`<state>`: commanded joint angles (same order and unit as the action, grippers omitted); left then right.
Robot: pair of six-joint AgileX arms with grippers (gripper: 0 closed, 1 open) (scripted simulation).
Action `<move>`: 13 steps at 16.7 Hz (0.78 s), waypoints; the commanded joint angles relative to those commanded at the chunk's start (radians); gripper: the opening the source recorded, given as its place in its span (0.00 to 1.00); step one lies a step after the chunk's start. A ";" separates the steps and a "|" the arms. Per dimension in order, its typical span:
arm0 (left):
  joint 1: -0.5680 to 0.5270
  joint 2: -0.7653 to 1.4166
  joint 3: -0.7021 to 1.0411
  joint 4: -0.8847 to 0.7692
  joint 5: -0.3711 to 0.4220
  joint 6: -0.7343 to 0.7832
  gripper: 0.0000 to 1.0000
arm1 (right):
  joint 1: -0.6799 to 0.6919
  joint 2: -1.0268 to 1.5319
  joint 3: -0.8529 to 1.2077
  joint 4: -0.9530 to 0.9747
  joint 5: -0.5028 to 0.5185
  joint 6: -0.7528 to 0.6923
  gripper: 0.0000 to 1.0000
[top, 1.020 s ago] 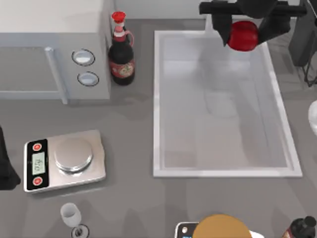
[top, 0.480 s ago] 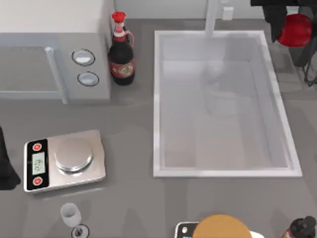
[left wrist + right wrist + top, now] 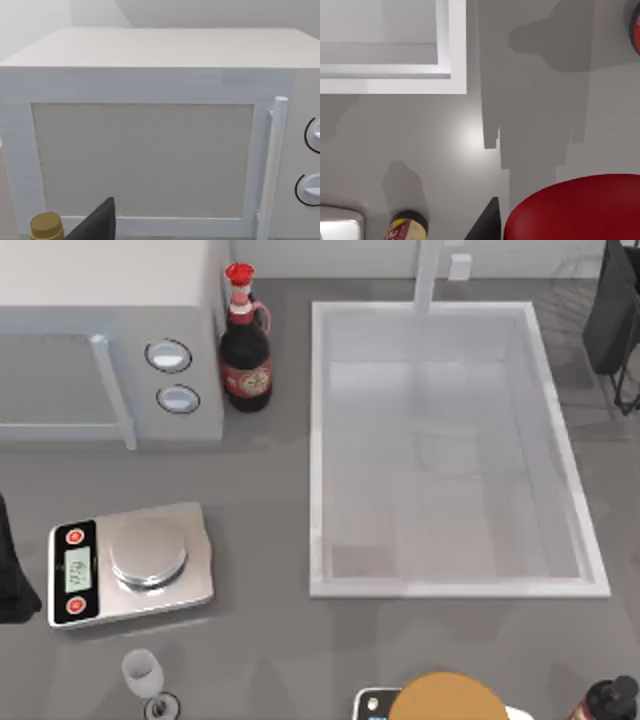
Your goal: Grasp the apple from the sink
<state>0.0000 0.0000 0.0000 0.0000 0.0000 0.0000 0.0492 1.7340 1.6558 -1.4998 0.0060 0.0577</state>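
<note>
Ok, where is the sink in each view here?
Top view: the sink fills the table's right half, faucet post at the far end.
Right wrist view: one corner of its white rim, across grey table from the apple.
Left wrist view: the microwave front instead.
Shared landmark: the microwave, left of the sink in the top view.

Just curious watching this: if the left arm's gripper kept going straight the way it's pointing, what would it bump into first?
Most likely the microwave: the left wrist view faces its door squarely. How far off it stands is unclear.
</note>
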 joint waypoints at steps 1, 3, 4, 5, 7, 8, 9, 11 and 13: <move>0.000 0.000 0.000 0.000 0.000 0.000 1.00 | -0.022 -0.061 -0.093 0.021 -0.001 -0.022 0.00; 0.000 0.000 0.000 0.000 0.000 0.000 1.00 | -0.061 -0.171 -0.253 0.061 -0.003 -0.062 0.00; 0.000 0.000 0.000 0.000 0.000 0.000 1.00 | -0.079 -0.220 -0.318 0.078 -0.003 -0.080 0.00; 0.000 0.000 0.000 0.000 0.000 0.000 1.00 | -0.094 -0.263 -0.372 0.094 -0.004 -0.095 0.00; 0.000 0.000 0.000 0.000 0.000 0.000 1.00 | -0.117 -0.328 -0.448 0.117 -0.005 -0.118 0.00; 0.000 0.000 0.000 0.000 0.000 0.000 1.00 | -0.124 -0.349 -0.470 0.125 -0.005 -0.125 0.00; 0.000 0.000 0.000 0.000 0.000 0.000 1.00 | -0.127 -0.359 -0.481 0.129 -0.006 -0.129 0.00; 0.000 0.000 0.000 0.000 0.000 0.000 1.00 | -0.128 -0.361 -0.483 0.129 -0.006 -0.129 0.00; 0.000 0.000 0.000 0.000 0.000 0.000 1.00 | -0.128 -0.361 -0.483 0.129 -0.006 -0.129 0.00</move>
<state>0.0000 0.0000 0.0000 0.0000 0.0000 0.0000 -0.0787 1.3735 1.1731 -1.3704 0.0003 -0.0718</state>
